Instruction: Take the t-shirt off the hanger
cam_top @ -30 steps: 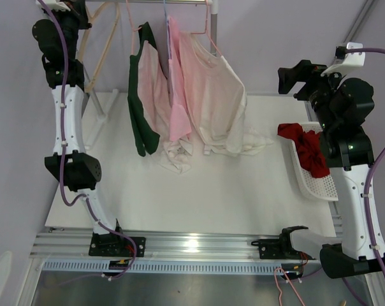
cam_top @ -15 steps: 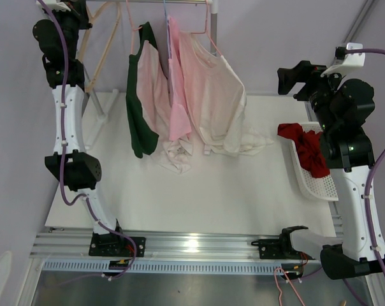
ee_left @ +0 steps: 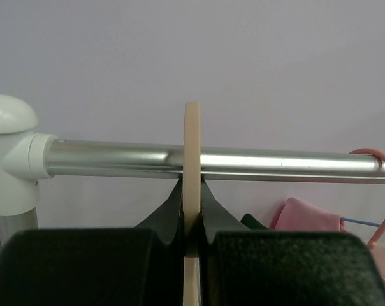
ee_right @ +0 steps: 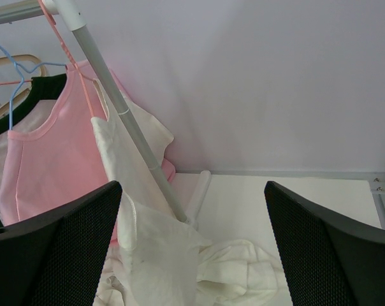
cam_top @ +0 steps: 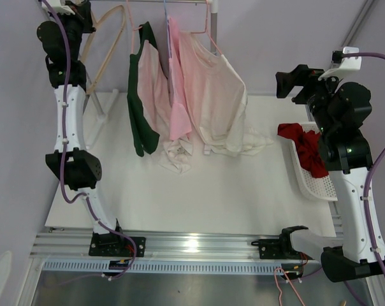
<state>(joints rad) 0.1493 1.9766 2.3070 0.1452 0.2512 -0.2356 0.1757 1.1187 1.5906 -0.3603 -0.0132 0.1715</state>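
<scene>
My left gripper (cam_top: pixel 79 11) is up at the rack's left end, shut on a bare beige hanger (cam_top: pixel 107 39). In the left wrist view a flat strip of the hanger (ee_left: pixel 192 137) is pinched between my fingers (ee_left: pixel 170 213) and rises in front of the metal rail (ee_left: pixel 282 164). A dark green t-shirt (cam_top: pixel 138 111), a pink one (cam_top: pixel 177 95) and a cream one (cam_top: pixel 213 95) hang on hangers further right. My right gripper (cam_top: pixel 287 81) is open and empty, right of the rack, facing the cream shirt (ee_right: pixel 141 210) and pink shirt (ee_right: pixel 46 159).
White garments lie heaped on the table under the shirts (cam_top: pixel 180 158) and by the rack's right leg (ee_right: pixel 243 268). A white basket (cam_top: pixel 320 185) at the right holds a red cloth (cam_top: pixel 309 148). The rack's slanted leg (ee_right: pixel 125 121) stands ahead of my right gripper.
The beige hanger has swung in my left gripper, its arm now lower and crosswise to the rail. My right gripper has shifted slightly left. The hanging shirts have barely moved.
</scene>
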